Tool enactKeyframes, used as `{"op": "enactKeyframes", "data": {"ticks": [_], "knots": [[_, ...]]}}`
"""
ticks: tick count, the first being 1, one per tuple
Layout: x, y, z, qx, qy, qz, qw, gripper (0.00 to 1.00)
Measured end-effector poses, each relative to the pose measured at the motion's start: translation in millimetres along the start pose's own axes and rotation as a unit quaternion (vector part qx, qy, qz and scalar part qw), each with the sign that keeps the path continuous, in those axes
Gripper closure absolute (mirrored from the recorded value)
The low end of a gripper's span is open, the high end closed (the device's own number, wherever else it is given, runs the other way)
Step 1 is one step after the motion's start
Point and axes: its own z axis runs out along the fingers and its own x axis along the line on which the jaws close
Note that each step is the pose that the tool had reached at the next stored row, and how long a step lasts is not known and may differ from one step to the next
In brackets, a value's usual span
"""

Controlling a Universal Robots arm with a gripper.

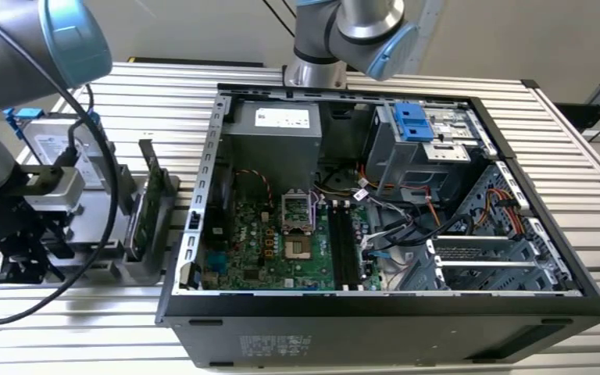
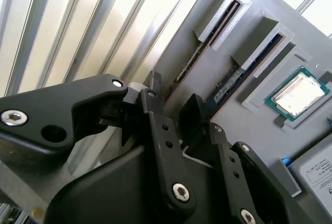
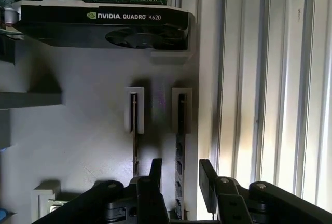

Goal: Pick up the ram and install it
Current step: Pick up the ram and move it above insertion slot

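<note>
The ram [image 3: 180, 141] stands on edge in the slot nearest the edge of the grey holder [image 3: 78, 141], which rests on the slatted table [image 3: 259, 79]. In my judgement a sound grip means centring the ram between my fingers, closing on its flat faces and lifting it straight up out of the slot, clear of the neighbouring stick [image 3: 134, 130]. My claw [image 3: 181, 169] is parted wider than the ram and holds nothing; in the first wrist view its fingers straddle the ram, one on each side, apparently not touching.
</note>
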Motion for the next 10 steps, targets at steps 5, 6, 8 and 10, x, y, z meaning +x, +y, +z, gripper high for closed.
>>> {"op": "enactKeyframes", "data": {"ticks": [5,6,8,10], "knots": [[0.0,0.0,0.3,0.0,0.0,0.0,1.0,0.0],[0.0,0.0,0.4,0.0,0.0,0.0,1.0,0.0],[0.0,0.0,0.4,0.0,0.0,0.0,1.0,0.0],[0.0,0.0,0.5,0.0,0.0,0.0,1.0,1.0]]}}
